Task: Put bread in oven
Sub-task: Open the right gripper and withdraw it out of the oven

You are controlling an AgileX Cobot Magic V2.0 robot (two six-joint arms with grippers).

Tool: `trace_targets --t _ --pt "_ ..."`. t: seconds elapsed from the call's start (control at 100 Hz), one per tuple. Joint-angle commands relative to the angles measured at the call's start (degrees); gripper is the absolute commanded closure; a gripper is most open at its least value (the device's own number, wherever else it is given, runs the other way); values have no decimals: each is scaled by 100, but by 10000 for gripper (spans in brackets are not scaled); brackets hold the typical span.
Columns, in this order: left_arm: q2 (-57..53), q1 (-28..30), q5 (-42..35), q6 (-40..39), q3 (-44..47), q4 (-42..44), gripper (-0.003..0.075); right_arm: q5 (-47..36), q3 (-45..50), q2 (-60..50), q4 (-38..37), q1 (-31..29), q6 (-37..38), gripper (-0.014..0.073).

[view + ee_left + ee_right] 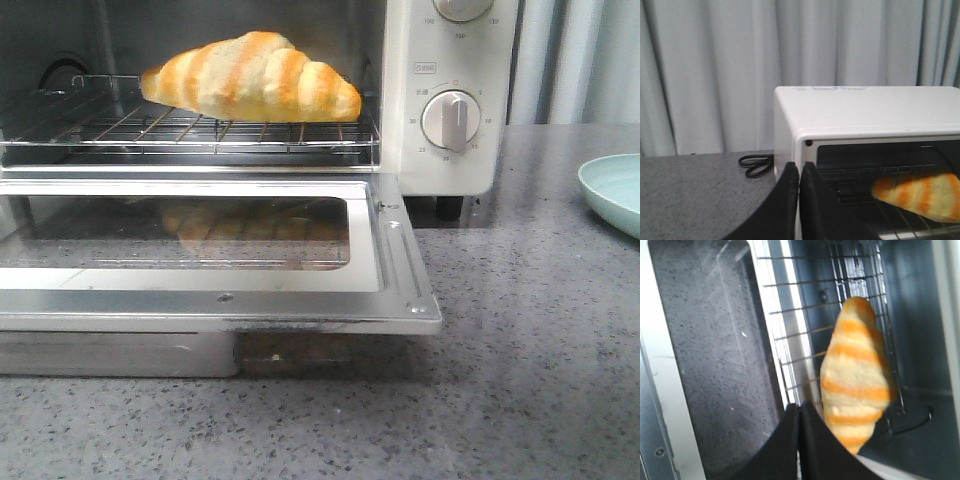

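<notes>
Pressing their fingers together, both claws [799,172] [799,415] hold nothing.

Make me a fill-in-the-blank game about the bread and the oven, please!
1. The bread lies on the wire ____ inside the oven.
2. The oven's glass door is ____.
3. The bread has golden-orange ____ across it.
4. The fingers of the left gripper are pressed ____, holding nothing.

Missing words: rack; open; stripes; together
</notes>
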Motion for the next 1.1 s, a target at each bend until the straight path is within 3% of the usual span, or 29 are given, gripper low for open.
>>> trace_targets --t 0.0,0.13,0.45,0.78,0.94,1.09 --pt "-18 273 -485 -98 -17 -88 742 124 -184 -365 -289 -4 43 670" --pt "-42 549 -758 -98 240 -88 742 454 -184 -552 -385 -4 43 670" --pt "-42 587 -2427 -86 1451 -88 742 869 -184 -1253 -1289 -84 236 670" --pt "-42 587 -2387 -86 1893 -88 741 983 -64 -2304 -1381 -677 237 669" --pt "-42 587 -2374 -86 1893 -88 741 983 489 -2999 -1984 -865 702 670" --pt "-42 587 -2374 -86 1893 -88 741 921 1251 -3679 -2024 -887 1159 670"
